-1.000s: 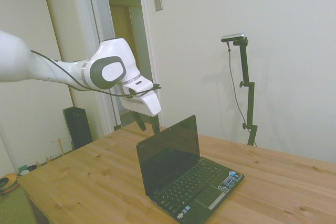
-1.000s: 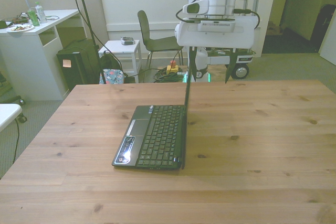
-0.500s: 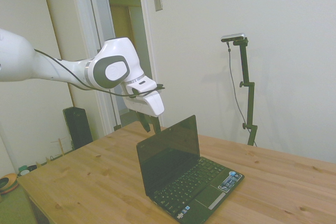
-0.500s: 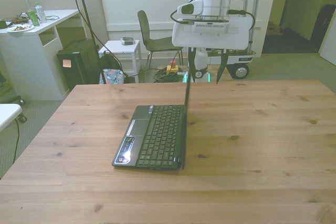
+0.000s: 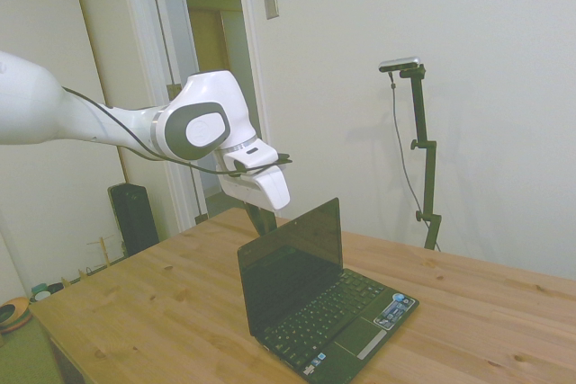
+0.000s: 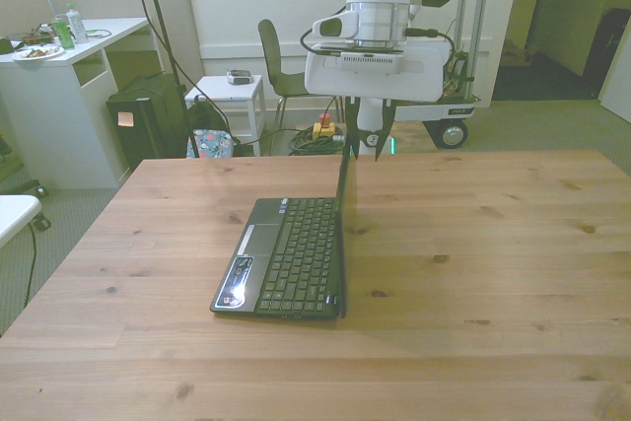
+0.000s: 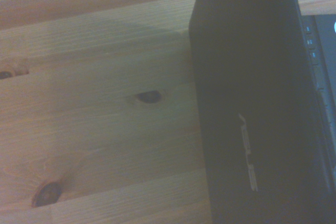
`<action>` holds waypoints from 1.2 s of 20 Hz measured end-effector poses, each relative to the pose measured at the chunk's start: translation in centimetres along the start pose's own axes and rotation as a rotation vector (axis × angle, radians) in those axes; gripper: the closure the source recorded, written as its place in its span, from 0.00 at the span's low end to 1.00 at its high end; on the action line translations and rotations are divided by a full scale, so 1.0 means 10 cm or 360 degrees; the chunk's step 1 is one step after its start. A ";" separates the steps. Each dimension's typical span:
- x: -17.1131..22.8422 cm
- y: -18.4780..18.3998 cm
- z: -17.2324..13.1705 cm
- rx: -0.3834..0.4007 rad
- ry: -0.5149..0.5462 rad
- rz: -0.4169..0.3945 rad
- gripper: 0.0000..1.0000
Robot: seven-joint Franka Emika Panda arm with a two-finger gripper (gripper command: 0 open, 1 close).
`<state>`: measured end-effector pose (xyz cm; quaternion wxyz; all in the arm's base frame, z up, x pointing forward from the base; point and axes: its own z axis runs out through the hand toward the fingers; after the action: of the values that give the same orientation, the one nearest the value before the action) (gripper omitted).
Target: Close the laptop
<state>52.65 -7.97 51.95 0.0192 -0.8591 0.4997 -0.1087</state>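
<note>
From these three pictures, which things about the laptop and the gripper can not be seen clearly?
- Side view: the gripper fingertips are hidden behind the laptop lid, so contact cannot be judged.
- Front view: the screen is seen edge-on, so its face is hidden.
- Wrist view: the lid's back is blurred and cut off by the picture's edge.
- Side view: the palm-rest stickers are too small to read.

a room of an office or lab kind: behind the wooden counter (image 6: pixel 493 244) stand a white desk (image 6: pixel 69 96), a dark chair (image 6: pixel 291 71) and a wheeled equipment cart (image 6: pixel 449 115).
</note>
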 end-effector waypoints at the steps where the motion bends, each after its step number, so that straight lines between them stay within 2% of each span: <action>1: 0.03 0.03 0.01 -0.0003 -0.0001 0.0006 1.00; 5: 0.20 0.23 0.04 -0.0018 -0.0006 0.0047 1.00; 11: 0.52 0.79 0.16 -0.0048 -0.0027 0.0115 1.00; 17: 0.90 1.43 0.60 -0.0090 -0.0050 0.0199 1.00; 24: 1.34 1.61 1.10 -0.0114 -0.0112 0.0268 1.00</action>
<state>47.55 -28.43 41.14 0.0152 -0.8175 0.5727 -0.0587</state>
